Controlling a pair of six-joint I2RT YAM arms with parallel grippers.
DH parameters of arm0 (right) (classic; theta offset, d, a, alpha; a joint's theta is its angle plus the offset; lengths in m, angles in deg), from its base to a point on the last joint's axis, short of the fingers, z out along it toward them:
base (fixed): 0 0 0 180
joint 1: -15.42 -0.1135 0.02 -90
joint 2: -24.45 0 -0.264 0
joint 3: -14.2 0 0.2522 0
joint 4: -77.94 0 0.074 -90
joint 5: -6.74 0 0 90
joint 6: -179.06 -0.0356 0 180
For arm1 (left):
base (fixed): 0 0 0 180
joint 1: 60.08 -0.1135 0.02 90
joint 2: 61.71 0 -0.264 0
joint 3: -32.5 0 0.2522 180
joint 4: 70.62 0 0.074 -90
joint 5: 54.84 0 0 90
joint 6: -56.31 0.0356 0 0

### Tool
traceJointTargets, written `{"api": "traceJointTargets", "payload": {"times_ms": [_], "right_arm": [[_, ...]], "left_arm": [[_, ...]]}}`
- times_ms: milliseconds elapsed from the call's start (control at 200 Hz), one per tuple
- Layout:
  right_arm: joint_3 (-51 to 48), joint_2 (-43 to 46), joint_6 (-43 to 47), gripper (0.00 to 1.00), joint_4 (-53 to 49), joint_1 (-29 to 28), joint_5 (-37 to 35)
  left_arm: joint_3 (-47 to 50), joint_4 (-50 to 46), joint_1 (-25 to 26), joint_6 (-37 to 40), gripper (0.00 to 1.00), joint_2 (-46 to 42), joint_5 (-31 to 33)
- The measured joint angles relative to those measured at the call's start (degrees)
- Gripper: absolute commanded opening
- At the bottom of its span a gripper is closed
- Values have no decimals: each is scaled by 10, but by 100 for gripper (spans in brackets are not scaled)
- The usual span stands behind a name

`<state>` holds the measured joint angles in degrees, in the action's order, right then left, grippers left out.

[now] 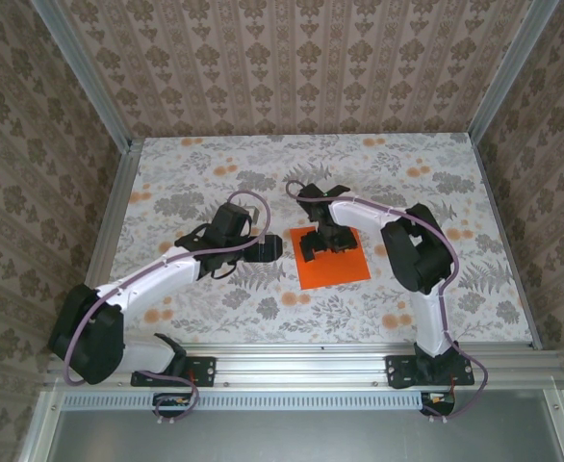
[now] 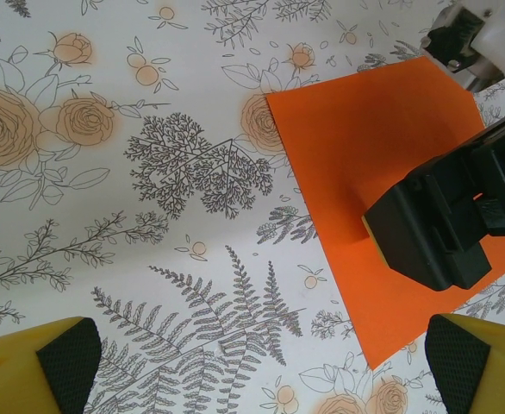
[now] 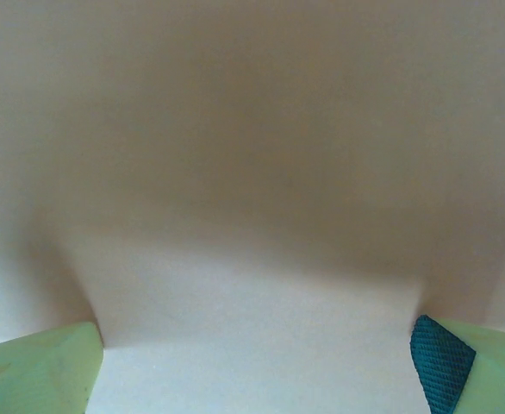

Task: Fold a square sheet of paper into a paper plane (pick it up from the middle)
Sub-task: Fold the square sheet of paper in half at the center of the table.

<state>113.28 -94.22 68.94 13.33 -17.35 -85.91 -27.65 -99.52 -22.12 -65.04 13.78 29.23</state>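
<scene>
The square sheet of paper (image 1: 338, 271) is bright orange and lies flat on the flowered table, just right of centre. In the left wrist view the sheet of paper (image 2: 373, 147) is at the right, with one corner pointing toward the camera. My right gripper (image 1: 322, 243) points straight down on the sheet's far half, and its black body (image 2: 446, 226) hides part of the paper. In its own view the right gripper (image 3: 257, 358) has its fingers wide apart over a pale, blurred surface very close below. My left gripper (image 1: 274, 248) is open just left of the sheet, and its fingers (image 2: 71, 358) straddle bare table.
The flowered tablecloth (image 1: 215, 183) covers the whole work surface inside patterned walls with metal corner posts (image 1: 118, 144). The metal rail (image 1: 292, 371) with both arm bases runs along the near edge. Both arms reach in toward the middle.
</scene>
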Motion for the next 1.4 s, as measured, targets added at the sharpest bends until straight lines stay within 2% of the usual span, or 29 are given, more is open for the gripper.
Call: {"api": "traceJointTargets", "payload": {"times_ms": [640, 1400], "right_arm": [[2, -5, -14, 89, 0, 0, 10], [2, 12, -13, 96, 2, 3, 14]], "left_arm": [[0, 0, 0, 0, 100, 0, 4], [-16, -11, 0, 0, 100, 2, 4]]}}
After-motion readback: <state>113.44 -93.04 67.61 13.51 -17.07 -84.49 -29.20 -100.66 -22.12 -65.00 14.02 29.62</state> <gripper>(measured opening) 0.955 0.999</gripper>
